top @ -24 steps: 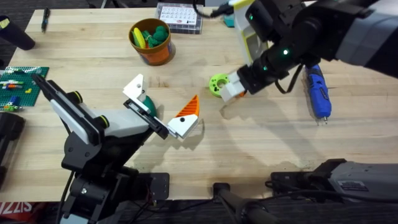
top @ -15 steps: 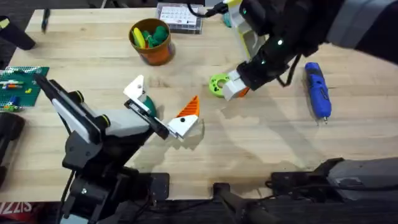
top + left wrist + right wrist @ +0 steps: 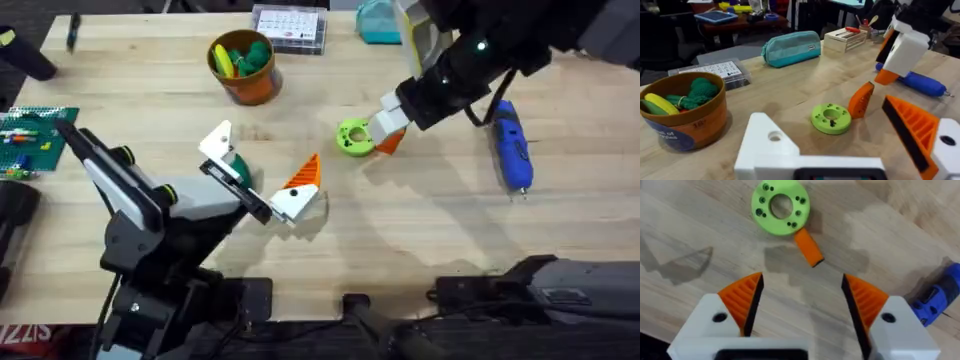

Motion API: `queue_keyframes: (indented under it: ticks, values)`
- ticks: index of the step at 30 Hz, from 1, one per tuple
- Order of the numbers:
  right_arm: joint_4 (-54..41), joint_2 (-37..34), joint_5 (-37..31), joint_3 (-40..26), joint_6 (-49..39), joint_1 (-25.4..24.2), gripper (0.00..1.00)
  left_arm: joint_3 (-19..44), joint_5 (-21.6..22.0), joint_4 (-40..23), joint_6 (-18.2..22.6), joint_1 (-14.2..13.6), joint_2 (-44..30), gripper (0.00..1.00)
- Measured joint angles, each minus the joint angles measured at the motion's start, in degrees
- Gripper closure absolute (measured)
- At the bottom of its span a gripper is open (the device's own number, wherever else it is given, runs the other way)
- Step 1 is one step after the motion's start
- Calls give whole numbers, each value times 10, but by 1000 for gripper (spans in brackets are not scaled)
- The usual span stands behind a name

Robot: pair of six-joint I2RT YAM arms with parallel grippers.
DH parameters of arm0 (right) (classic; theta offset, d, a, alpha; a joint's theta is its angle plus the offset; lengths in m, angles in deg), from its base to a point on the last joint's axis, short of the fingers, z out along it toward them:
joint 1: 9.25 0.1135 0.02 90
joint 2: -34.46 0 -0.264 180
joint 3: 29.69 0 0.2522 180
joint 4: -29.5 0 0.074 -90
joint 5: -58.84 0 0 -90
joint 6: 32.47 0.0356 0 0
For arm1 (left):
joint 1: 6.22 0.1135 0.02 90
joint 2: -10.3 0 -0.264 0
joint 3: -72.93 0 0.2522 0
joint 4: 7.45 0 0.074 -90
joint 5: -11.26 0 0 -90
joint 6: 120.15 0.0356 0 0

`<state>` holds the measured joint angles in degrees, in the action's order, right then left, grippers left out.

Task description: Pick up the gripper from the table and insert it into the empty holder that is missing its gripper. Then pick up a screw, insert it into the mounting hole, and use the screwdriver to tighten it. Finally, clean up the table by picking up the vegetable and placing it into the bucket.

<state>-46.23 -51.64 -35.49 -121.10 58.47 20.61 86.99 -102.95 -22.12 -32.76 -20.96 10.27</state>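
The wooden table (image 3: 420, 230) carried the things for the job. The left arm reached in from the lower left, and its gripper (image 3: 262, 172) hung low over the middle of the table with its white fingers spread wide and nothing between them; one finger pointed toward the bucket, the other bore an orange ribbed pad (image 3: 303, 176). The right arm came in dark from the upper right, and the right gripper (image 3: 392, 122) hovered above the table, its two orange-padded fingers (image 3: 742, 299) standing well apart and holding nothing.

The orange bucket (image 3: 243, 68) stood upright toward the far left of the table, with green and yellow toy pieces inside it, well apart from both grippers. Behind it lay a clear compartment box (image 3: 288, 27), and beside that a teal pouch (image 3: 378, 22) at the far edge.

The blue screwdriver (image 3: 511, 143) lay flat on the table to the right of the right gripper, near it but not touching, its thin metal bit pointing toward the near edge.

The green round holder (image 3: 353, 136), a flat ring with small holes around its centre hole, lay on the wood just beside the right gripper's fingertips. A small orange piece (image 3: 808, 247) leaned against the ring's rim, lying between the ring and the open right fingers.
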Motion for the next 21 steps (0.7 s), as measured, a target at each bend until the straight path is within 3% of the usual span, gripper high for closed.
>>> queue_keyframes:
  ticks: [9, 16, 21]
  values:
    - [18, -14, -26, 0, -50, 0, 49, 0, 0, 0, 0, 0, 0, 8]
    - [-10, -67, -14, 0, -208, 0, 49, 0, 0, 0, 0, 0, 0, 8]
    - [-1, -95, -9, 0, -267, 0, 49, 0, 0, 0, 0, 0, 0, 8]
